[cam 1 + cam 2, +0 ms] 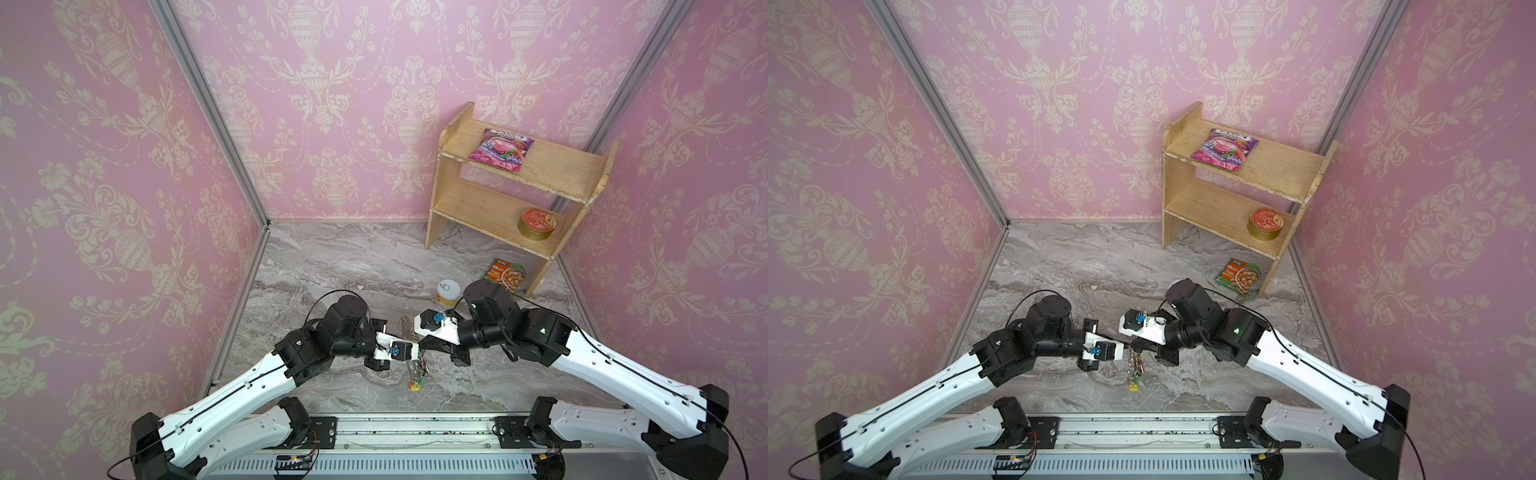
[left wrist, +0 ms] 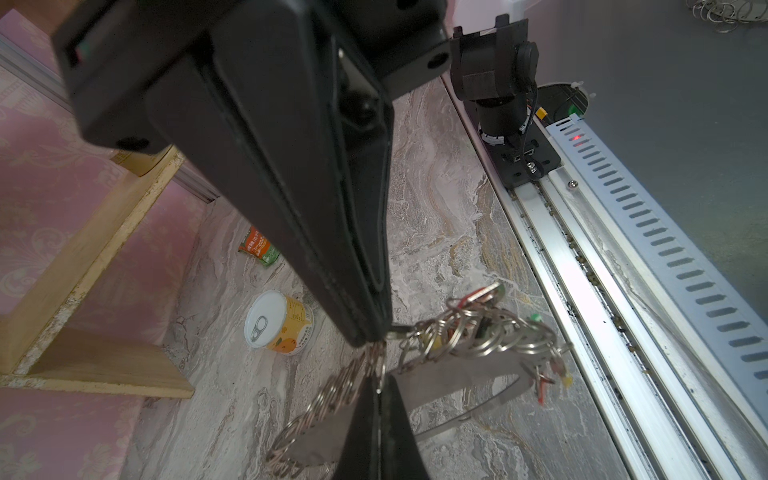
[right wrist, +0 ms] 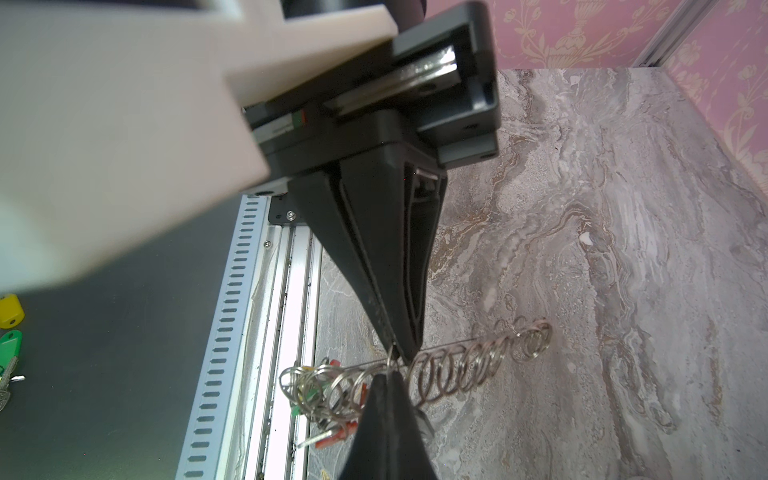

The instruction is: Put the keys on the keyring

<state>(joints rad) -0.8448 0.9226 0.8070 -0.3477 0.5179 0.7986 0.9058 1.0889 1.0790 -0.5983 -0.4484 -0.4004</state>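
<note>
The keyring [image 2: 461,365], a flat silvery loop strung with many small rings and red, yellow and green tags [image 1: 414,387], hangs well above the marble table [image 1: 340,274]. My left gripper [image 2: 380,376] is shut on a thin ring at the loop's middle. My right gripper [image 3: 388,374] is shut on a small ring at the same spot, tip to tip with the left. In both top views the two tips meet [image 1: 1131,345] over the hanging ring bunch. A dark oblong piece [image 3: 424,417] hangs beside the right fingers. I cannot tell whether it is one of the keys.
A pull-tab can [image 1: 449,291] stands just behind the right wrist. A wooden shelf [image 1: 498,208] at the back right holds a pink packet [image 1: 500,149] and a round tin [image 1: 537,224]. A food packet [image 1: 506,274] lies under it. The arm rail [image 1: 415,430] runs along the front.
</note>
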